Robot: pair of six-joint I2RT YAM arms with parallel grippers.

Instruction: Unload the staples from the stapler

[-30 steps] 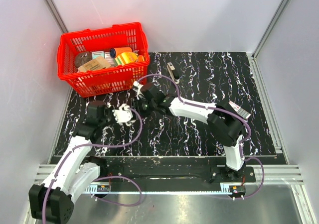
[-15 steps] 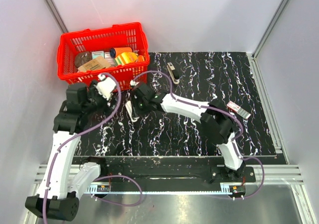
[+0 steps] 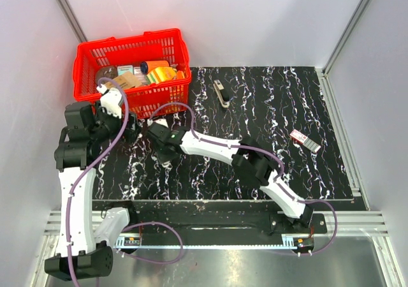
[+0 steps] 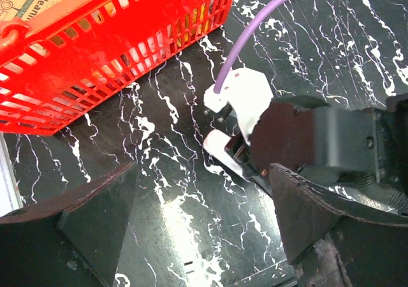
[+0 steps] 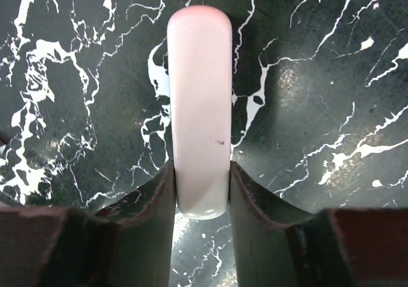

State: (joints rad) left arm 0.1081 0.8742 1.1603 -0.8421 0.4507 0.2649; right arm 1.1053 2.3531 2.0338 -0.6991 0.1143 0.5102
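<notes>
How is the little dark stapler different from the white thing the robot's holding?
The stapler is dark with a pale top strip; the white piece is plain white all over. The stapler lies alone on the table, untouched; the white piece is pinched between the jaws of the right arm. Both are small, long and narrow.

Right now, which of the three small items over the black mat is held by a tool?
The white oblong piece, pinched in the right tool. The stapler and the red-and-white box lie free, no tool touching either.
</notes>
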